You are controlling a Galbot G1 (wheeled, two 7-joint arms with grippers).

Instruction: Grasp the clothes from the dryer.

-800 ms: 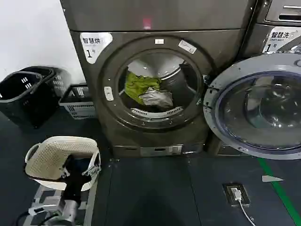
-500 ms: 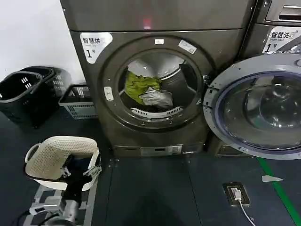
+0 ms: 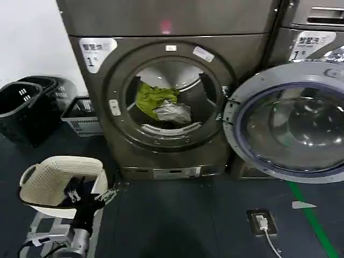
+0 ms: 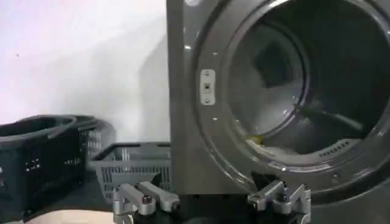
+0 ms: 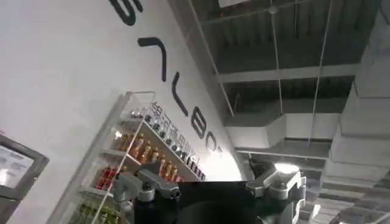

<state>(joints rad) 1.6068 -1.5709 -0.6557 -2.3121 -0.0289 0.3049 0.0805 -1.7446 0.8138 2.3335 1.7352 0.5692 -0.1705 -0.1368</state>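
Black left tool [image 3: 88, 196] agape, empty-handed.

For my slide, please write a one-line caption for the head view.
Open dryer holding yellow-green and grey clothes; left claw low by cream basket.

The left gripper [image 4: 211, 199] sits at the near edge of the left wrist view, its two metal fingers [image 4: 141, 198] spread wide apart with nothing between them. Ahead of it stands the dryer [image 4: 183, 122], bronze-grey, its round porthole open onto the dark drum [image 4: 304, 79]. A small pale latch plate [image 4: 207, 87] is fixed to the porthole ring. Low inside the drum a scrap of yellow-green fabric [image 4: 253, 140] shows near the rim. Beside the dryer, against the white wall [image 4: 79, 55], a grey perforated basket [image 4: 131, 167] rests on the floor, with a black basket [image 4: 36, 155] just beyond it.
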